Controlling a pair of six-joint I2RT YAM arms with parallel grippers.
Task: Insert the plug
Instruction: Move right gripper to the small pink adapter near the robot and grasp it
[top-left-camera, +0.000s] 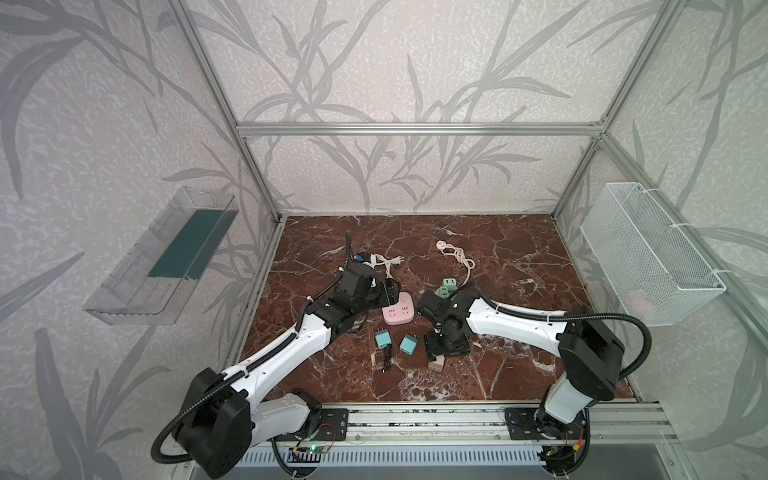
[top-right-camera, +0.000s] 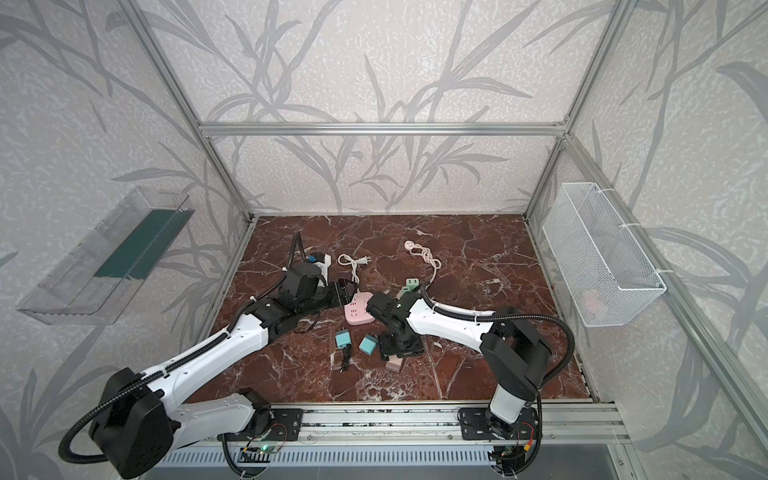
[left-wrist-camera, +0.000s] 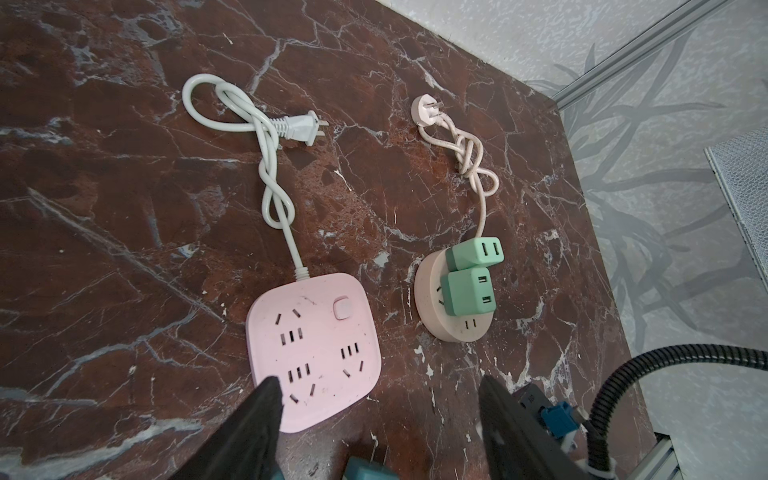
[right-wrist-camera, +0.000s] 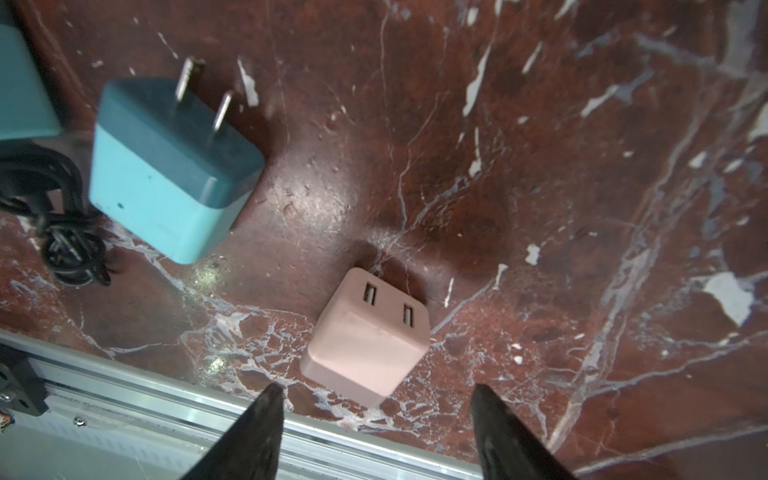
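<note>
Take the pink power strip, lying sockets-up on the marble table, as your reference. Your left gripper hovers over the strip's edge opposite the white cord, jaws spread and holding nothing. One fingertip overlaps the strip's corner in the left wrist view; it does not touch it. The pink plug lies on the table apart from the strip, on its front-rail side, with a teal charger between the two. The plug's two USB slots face up and its prongs are hidden. Your right gripper hangs above the plug with jaws spread; the plug sits just ahead of the fingertips, not pinched. Beside the strip, on the side away from the left arm, a round beige socket carries two green adapters.
</note>
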